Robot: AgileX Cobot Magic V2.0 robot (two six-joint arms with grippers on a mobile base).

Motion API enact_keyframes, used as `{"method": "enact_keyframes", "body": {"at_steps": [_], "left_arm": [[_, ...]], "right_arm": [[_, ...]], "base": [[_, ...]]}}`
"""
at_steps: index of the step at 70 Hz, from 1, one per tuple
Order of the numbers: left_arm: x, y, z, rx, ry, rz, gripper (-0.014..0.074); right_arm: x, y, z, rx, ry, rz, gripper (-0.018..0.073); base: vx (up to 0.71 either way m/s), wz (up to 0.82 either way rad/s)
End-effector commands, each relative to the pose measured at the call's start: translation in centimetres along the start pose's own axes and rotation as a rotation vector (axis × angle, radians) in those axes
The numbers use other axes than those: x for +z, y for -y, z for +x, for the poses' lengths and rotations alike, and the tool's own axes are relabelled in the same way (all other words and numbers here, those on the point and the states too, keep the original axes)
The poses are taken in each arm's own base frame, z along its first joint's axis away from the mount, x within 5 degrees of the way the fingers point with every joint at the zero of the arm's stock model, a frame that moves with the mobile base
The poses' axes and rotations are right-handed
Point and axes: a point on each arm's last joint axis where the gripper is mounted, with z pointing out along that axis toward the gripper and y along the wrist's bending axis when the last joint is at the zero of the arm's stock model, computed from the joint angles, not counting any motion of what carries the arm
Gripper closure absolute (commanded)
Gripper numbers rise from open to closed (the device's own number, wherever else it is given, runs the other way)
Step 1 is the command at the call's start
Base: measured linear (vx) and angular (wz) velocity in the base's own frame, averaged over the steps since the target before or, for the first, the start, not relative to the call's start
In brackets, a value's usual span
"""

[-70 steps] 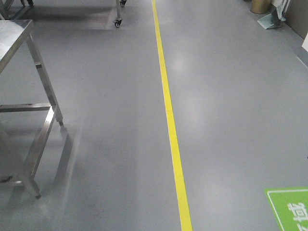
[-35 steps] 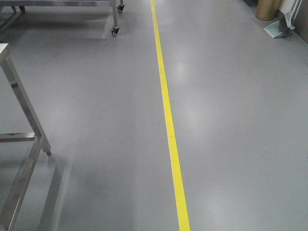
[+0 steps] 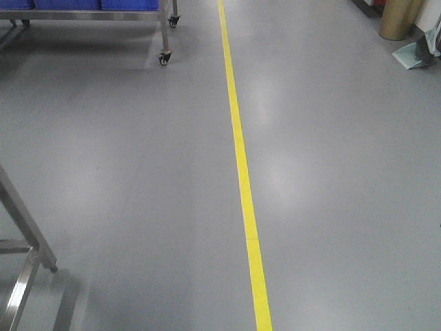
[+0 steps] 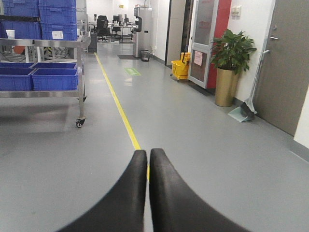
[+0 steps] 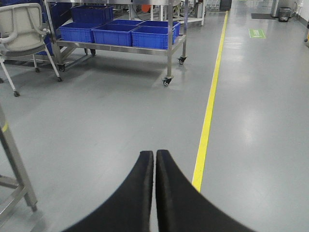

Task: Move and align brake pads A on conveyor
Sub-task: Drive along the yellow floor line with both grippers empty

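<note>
The brake pads A and the conveyor are out of view in every frame. My left gripper (image 4: 148,153) is shut, its two black fingers pressed together with nothing between them, pointing down a grey corridor floor. My right gripper (image 5: 155,154) is also shut and empty, held above the same floor. Neither gripper appears in the front view.
A yellow floor line (image 3: 239,158) runs ahead. A wheeled steel rack (image 5: 120,46) with blue bins (image 4: 53,78) stands to the left. A steel table leg (image 3: 27,238) is at the near left. A potted plant (image 4: 231,67) and a door are on the right.
The view has advanced along the yellow line. The steel table slid down and out at the left, and the wheeled rack with blue bins came into view at the top.
</note>
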Motion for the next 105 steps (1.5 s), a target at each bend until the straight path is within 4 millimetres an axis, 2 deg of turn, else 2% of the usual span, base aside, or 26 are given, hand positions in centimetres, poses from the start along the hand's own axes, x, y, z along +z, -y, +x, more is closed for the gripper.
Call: {"method": "enact_keyframes", "body": {"at_steps": [1,63,105], "left_arm": [[-0.04,0.09,-1.29,-0.003,0.077,0.008,0.0603],[-0.04,0.09,-1.29,-0.003,0.077,0.008,0.0603],[-0.04,0.09,-1.29,-0.003,0.077,0.008,0.0603]], "right_arm": [[-0.16,-0.01,-1.47,-0.016,0.089,0.0,0.0566],[-0.16,-0.01,-1.45,-0.016,0.087,0.0,0.0566],[-0.16,-0.01,-1.45,-0.016,0.087,0.0,0.0566]], "base": [[0.52,-0.01],[0.48,0.0],[0.26,0.05]]}}
